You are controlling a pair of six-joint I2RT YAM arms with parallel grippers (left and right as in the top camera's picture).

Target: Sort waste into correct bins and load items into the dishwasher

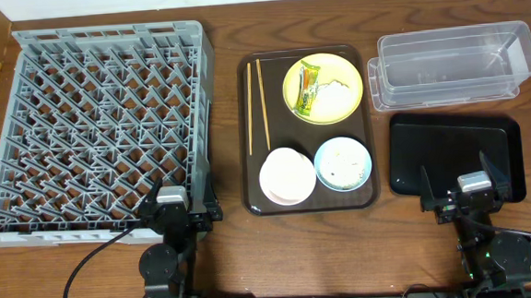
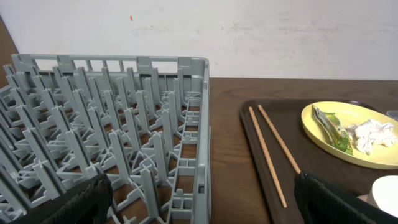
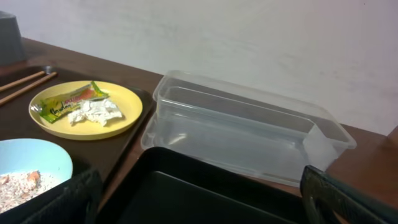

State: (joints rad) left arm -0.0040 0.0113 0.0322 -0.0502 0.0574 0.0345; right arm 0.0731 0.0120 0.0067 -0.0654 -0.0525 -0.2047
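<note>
Left jaws stood wide apart, gripping nothing, over the near right corner of the grey dish rack (image 1: 98,122). Right jaws were likewise spread and unloaded, above the near edge of the black tray (image 1: 450,151). The clear tub (image 1: 450,64) lay just behind that tray. The brown serving tray (image 1: 276,102) sat at the middle of the desk (image 1: 392,252), between rack and bins. On it:
- yellow plate (image 1: 335,71) at the far right, carrying the snack wrapper (image 1: 309,89) and the tissue (image 1: 333,93)
- two chopsticks (image 1: 250,108) left of the plate
- white bowl (image 1: 287,176) at the near side
- blue bowl (image 1: 320,164) beside it, with rice scraps (image 1: 345,167) inside

Snack wrapper (image 3: 62,102) print illegible
</note>
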